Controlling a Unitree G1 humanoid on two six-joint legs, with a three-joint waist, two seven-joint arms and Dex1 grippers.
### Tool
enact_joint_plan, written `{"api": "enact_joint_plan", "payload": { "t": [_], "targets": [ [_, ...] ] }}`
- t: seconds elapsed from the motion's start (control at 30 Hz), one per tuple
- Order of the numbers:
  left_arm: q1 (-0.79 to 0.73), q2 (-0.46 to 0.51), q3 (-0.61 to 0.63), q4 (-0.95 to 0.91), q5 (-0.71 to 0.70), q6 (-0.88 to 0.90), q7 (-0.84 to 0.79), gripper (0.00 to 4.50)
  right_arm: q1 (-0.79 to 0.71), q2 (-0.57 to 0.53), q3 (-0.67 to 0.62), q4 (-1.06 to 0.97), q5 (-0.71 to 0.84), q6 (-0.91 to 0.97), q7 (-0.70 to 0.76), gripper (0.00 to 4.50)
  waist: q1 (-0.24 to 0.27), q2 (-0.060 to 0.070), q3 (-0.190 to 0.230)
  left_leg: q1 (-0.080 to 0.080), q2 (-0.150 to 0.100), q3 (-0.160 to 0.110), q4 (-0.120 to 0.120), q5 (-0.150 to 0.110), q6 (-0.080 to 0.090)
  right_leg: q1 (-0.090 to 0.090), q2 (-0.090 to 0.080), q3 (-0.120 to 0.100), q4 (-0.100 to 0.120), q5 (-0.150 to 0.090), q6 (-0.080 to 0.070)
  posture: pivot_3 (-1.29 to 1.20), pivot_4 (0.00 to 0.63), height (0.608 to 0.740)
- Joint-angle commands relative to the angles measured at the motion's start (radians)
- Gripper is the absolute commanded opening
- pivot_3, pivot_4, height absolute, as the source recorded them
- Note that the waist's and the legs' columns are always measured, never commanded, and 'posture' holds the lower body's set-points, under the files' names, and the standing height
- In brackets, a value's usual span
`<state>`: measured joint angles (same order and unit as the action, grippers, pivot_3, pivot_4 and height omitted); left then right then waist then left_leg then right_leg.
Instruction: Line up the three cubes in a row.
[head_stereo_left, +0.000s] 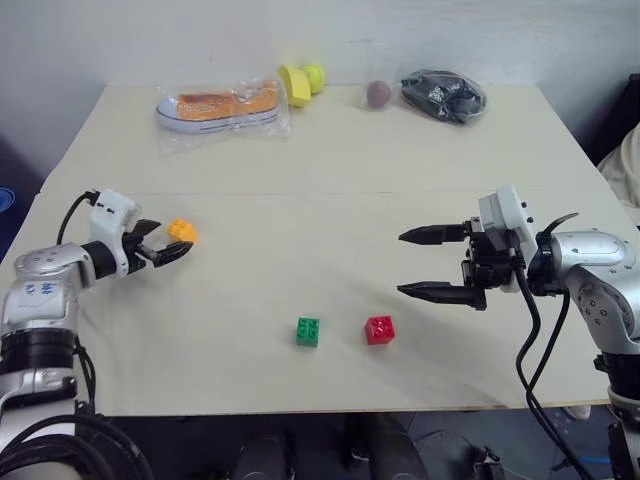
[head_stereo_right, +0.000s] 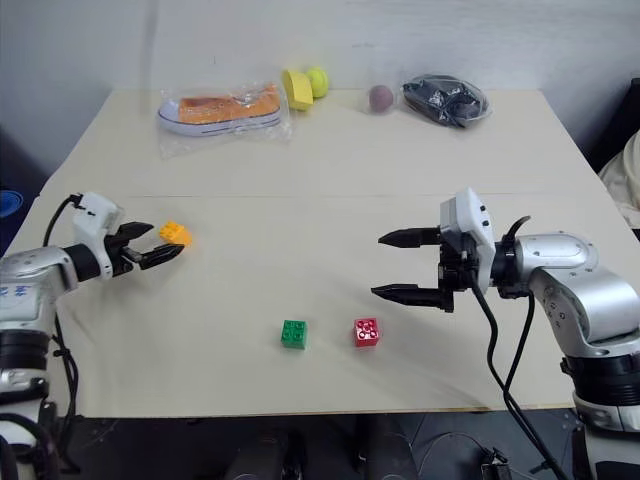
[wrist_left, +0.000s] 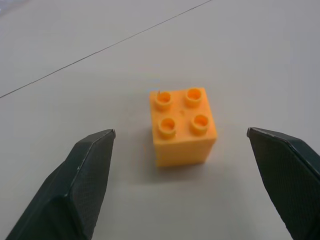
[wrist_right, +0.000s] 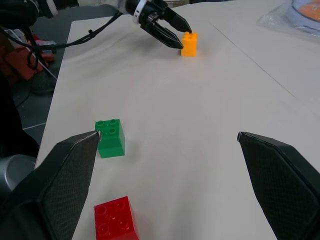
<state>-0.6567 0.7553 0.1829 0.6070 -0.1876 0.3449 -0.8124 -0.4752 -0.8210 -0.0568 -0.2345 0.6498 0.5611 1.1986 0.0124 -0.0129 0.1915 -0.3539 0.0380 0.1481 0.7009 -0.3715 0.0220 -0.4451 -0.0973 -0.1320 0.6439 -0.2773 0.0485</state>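
While the left gripper (head_stereo_left: 172, 243) stands open just short of the orange cube (head_stereo_left: 181, 231), the green cube (head_stereo_left: 308, 331) sits at five o'clock from it, the red cube (head_stereo_left: 379, 329) beside that; the right gripper (head_stereo_left: 428, 263) hangs open at one o'clock of the red. No writing is legible.

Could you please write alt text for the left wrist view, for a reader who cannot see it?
An orange cube with four studs on top stands on a pale table, just ahead of the open left gripper. The two black fingers rise on either side, not touching it. A thin dark line crosses the table behind the cube.
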Motion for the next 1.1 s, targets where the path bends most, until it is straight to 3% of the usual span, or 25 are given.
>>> {"api": "enact_joint_plan", "payload": {
  "t": [0.03,0.07,0.37,0.4,0.5,0.63,0.8,0.9,1.1],
  "targets": [
    [-0.079,-0.01,-0.002,0.11,0.009,-0.049,0.005,4.46,-0.008,0.005,-0.039,-0.032,0.009,-0.017,-0.026,4.5,0.0,0.0,0.0,0.0,-0.001,0.0,0.0,0.0,0.0,0.0,0.0,0.0,0.0,0.0,0.0,0.0,0.15,0.74],
    [-0.097,-0.013,-0.008,0.145,0.016,-0.062,0.005,4.46,-0.008,0.006,-0.038,-0.033,0.01,-0.017,-0.03,4.5,-0.002,0.0,0.0,0.0,-0.001,0.0,0.0,0.0,0.0,0.0,0.0,0.0,0.0,0.0,0.0,0.0,0.15,0.74],
    [-0.118,0.006,-0.048,0.213,0.046,-0.094,-0.061,1.64,-0.002,0.009,-0.037,-0.04,0.019,-0.019,-0.053,4.5,-0.015,0.0,0.0,0.0,-0.001,0.0,0.0,0.0,0.0,0.0,0.0,-0.001,0.0,0.0,0.001,0.0,0.15,0.74],
    [-0.112,0.011,-0.049,0.207,0.049,-0.094,-0.067,1.54,0.0,0.01,-0.036,-0.042,0.02,-0.018,-0.055,4.5,-0.015,0.0,0.0,0.0,-0.001,0.0,0.0,0.0,0.0,0.0,0.0,-0.001,0.0,0.0,0.001,0.0,0.15,0.74],
    [-0.083,0.03,-0.055,0.163,0.047,-0.091,-0.102,1.54,0.003,0.012,-0.033,-0.044,0.021,-0.02,-0.059,4.5,-0.015,0.0,0.0,0.0,-0.001,0.0,0.0,0.0,0.0,0.0,-0.001,0.0,0.0,0.0,0.001,0.0,0.15,0.74],
    [0.001,0.06,-0.059,-0.028,-0.01,-0.056,-0.237,1.54,0.017,-0.001,-0.031,-0.047,0.017,-0.024,-0.042,4.5,-0.015,0.0,0.0,0.0,0.0,0.0,0.0,0.0,0.0,0.0,-0.001,0.0,0.0,0.0,0.001,0.0,0.15,0.74],
    [0.289,0.188,-0.136,-0.672,-0.206,0.095,-0.542,1.54,0.138,-0.119,-0.023,-0.095,-0.009,-0.076,0.127,4.5,-0.013,-0.001,0.0,-0.002,0.001,-0.002,0.0,0.0,0.0,-0.001,-0.003,0.003,-0.003,0.0,0.001,0.0,0.15,0.74],
    [0.332,0.207,-0.19,-0.722,-0.159,0.043,-0.556,1.54,0.155,-0.136,-0.034,-0.096,-0.002,-0.081,0.135,4.5,-0.012,-0.001,0.0,-0.001,0.0,-0.002,0.001,0.0,0.0,0.001,-0.004,0.004,-0.005,0.0,0.001,0.0,0.15,0.74],
    [0.32,0.188,-0.272,-0.655,-0.074,-0.113,-0.582,1.54,0.178,-0.146,-0.051,-0.1,-0.009,-0.086,0.144,4.5,-0.013,0.0,0.0,0.002,0.001,-0.001,0.0,0.001,-0.002,0.0,-0.003,0.007,-0.003,0.0,-0.001,0.0,0.15,0.74]
  ]
}}
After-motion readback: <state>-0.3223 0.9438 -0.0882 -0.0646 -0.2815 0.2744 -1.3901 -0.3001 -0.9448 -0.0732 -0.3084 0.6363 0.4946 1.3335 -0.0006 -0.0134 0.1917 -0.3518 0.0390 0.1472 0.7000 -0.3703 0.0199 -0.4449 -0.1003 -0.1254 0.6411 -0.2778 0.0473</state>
